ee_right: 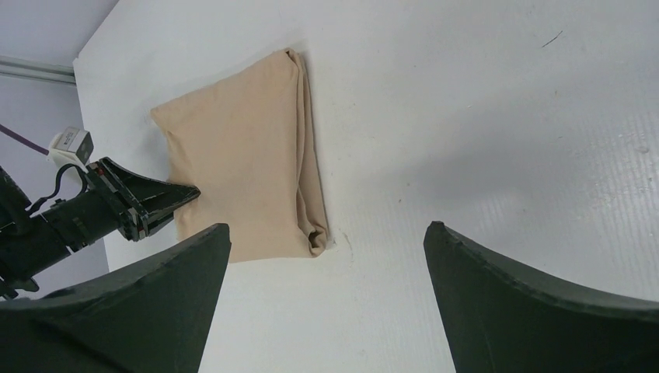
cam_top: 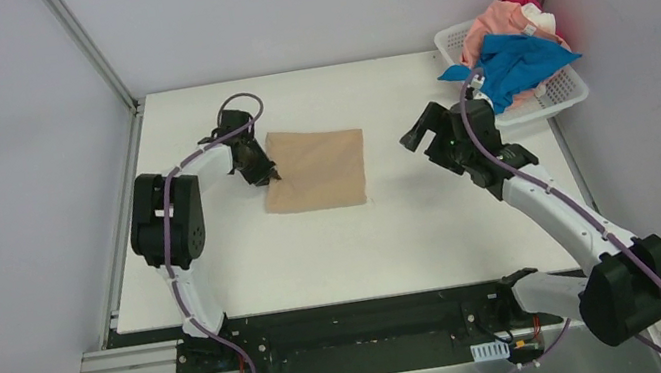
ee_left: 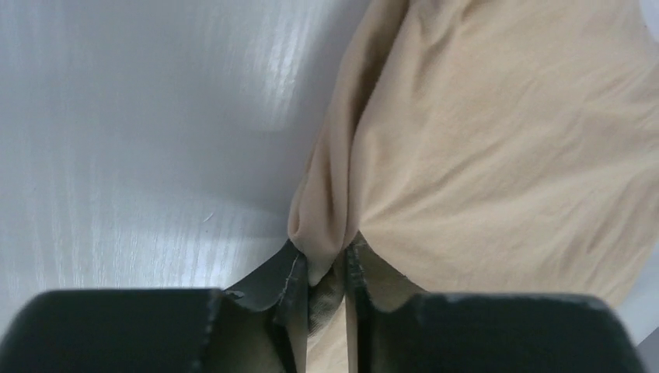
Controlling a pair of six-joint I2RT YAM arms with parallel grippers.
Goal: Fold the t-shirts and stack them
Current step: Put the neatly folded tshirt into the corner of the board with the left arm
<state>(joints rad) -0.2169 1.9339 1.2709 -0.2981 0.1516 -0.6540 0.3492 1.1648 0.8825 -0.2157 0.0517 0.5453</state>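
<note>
Found the tan t-shirt (cam_top: 318, 168) folded into a rough square, flat on the white bench (cam_top: 414, 223) a little left of centre. Saw the left jaws pinched narrow on a bunched fold at that shirt's left edge, cloth gripped between them, and the right jaws spread wide, holding nothing, hovering over bare bench well to the right of it. Noted the blue t-shirt (cam_top: 519, 64), salmon pink t-shirt (cam_top: 497, 22) and red t-shirt (cam_top: 519, 1) heaped in the white lattice basket (cam_top: 562, 92) at the far right corner, with the blue one draped on top and over the near rim.
</note>
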